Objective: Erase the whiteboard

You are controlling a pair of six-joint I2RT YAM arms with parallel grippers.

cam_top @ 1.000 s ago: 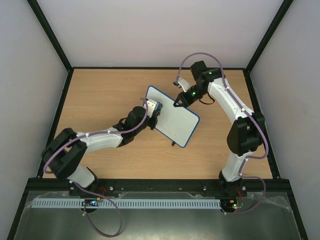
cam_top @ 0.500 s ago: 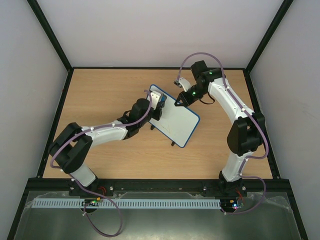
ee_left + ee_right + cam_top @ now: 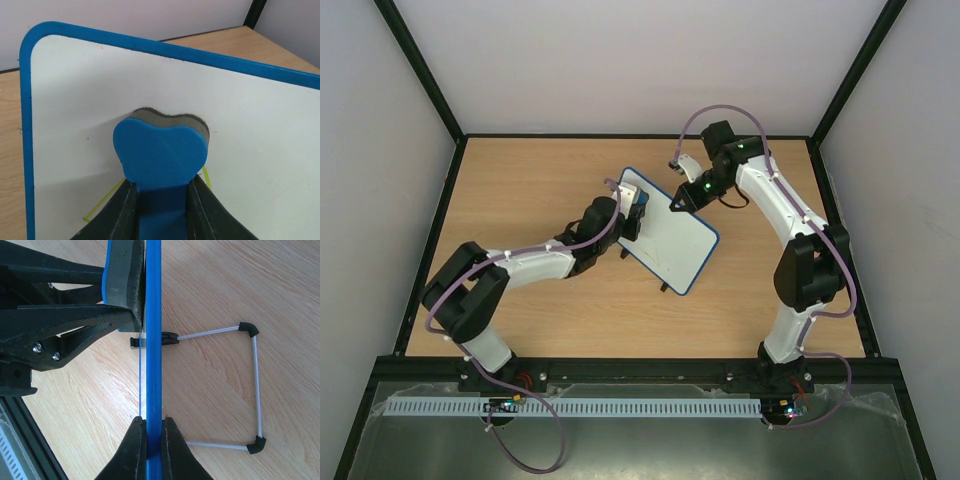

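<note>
The whiteboard [image 3: 675,240], white with a thin blue rim, stands tilted on the wooden table. My right gripper [image 3: 677,205] is shut on its top rim; in the right wrist view the blue rim [image 3: 153,340] runs between the jaws [image 3: 153,437]. My left gripper [image 3: 630,220] is shut on the blue-and-black eraser [image 3: 160,150], whose felt side presses on the board face [image 3: 250,130] near the upper left corner. Faint yellow-green marker lines [image 3: 102,202] show on the board beside the fingers [image 3: 125,215].
The board's wire stand [image 3: 252,390] with black feet rests on the table [image 3: 520,190] behind the board. Black frame posts and white walls enclose the table. A perforated grey rail [image 3: 620,408] lies along the near edge.
My left gripper has carried the eraser up and right along the board face toward its upper left corner. The right gripper and the board have stayed put.
</note>
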